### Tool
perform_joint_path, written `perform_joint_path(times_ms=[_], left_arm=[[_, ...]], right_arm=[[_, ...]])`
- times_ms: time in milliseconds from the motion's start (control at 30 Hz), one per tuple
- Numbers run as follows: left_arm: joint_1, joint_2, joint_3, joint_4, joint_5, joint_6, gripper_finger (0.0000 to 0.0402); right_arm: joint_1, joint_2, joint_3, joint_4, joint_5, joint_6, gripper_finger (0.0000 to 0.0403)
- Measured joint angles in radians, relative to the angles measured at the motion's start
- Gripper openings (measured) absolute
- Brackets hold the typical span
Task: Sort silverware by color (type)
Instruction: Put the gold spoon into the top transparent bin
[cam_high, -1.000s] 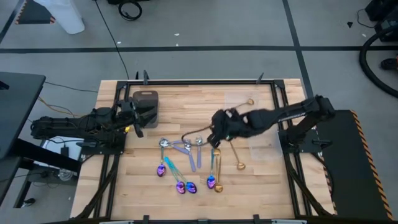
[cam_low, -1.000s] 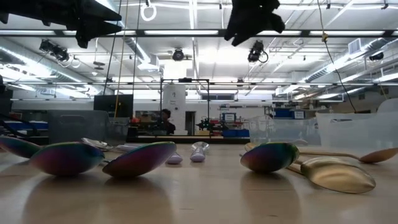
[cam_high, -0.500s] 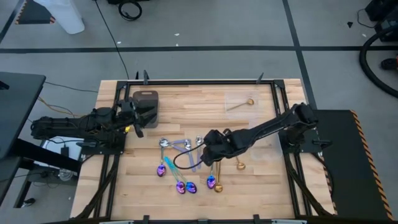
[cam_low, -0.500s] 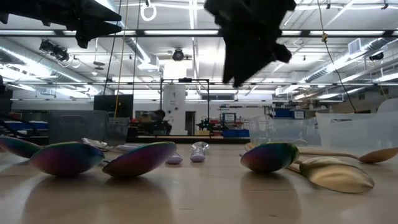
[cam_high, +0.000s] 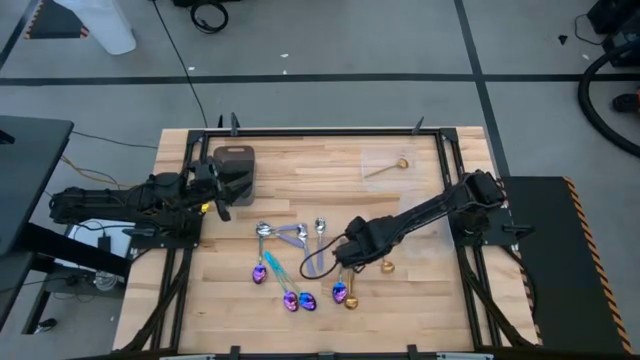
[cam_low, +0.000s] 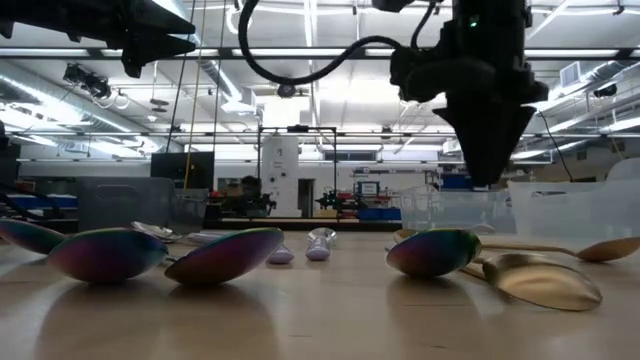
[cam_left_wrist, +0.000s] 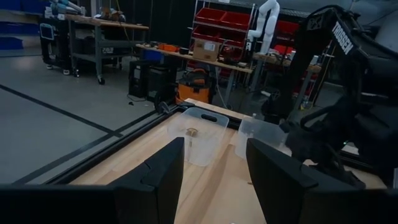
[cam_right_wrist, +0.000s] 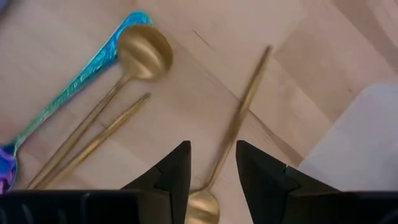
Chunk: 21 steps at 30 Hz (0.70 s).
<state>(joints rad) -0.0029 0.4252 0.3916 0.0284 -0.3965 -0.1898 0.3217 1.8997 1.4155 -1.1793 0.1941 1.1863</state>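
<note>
Silverware lies spread over the table's near middle: silver spoons (cam_high: 300, 234), purple-blue spoons with teal handles (cam_high: 290, 297) and gold spoons (cam_high: 351, 297). One more gold spoon (cam_high: 400, 163) lies in a clear container at the far right. My right gripper (cam_high: 350, 256) hangs open above the gold spoons, pointing down and clear of the table (cam_low: 488, 178). In the right wrist view a gold spoon (cam_right_wrist: 239, 118) runs between its fingers (cam_right_wrist: 176, 169), with its bowl (cam_right_wrist: 203, 208) below them. My left gripper (cam_left_wrist: 214, 168) waits open at the table's left (cam_high: 222, 196).
A dark grey tray (cam_high: 235, 163) stands at the far left beside my left gripper. A second clear container (cam_high: 425, 236) sits just right of the right gripper. Iridescent bowls (cam_low: 225, 255) and a gold bowl (cam_low: 545, 280) lie close to the near edge.
My right gripper has come down and toward the table's near edge, from over the silver spoons to over the gold ones. It has tipped from a slant to pointing nearly straight down. The spoons have stayed where they were.
</note>
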Motion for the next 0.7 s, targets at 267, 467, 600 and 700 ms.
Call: perform_joint_path(times_ms=[267,467,600,700], left_arm=[[0.000,0.000,0.000,-0.001,0.000,-0.001,0.0183],[0.000,0.000,0.000,-0.002,0.000,-0.001,0.0183],[0.000,0.000,0.000,-0.003,0.000,-0.001,0.0183],[0.000,0.000,0.000,-0.003,0.000,-0.001,0.0183]], right_arm=[[0.002,-0.002,-0.033,-0.023,-0.067,-0.017,0.0138],[-0.017,-0.002,-0.138,0.060,-0.138,-0.018,0.0138],[-0.031,-0.002,-0.166,0.067,-0.145,-0.025,0.0138],[-0.044,-0.005,-0.182,0.085,-0.169,-0.043,0.0138]])
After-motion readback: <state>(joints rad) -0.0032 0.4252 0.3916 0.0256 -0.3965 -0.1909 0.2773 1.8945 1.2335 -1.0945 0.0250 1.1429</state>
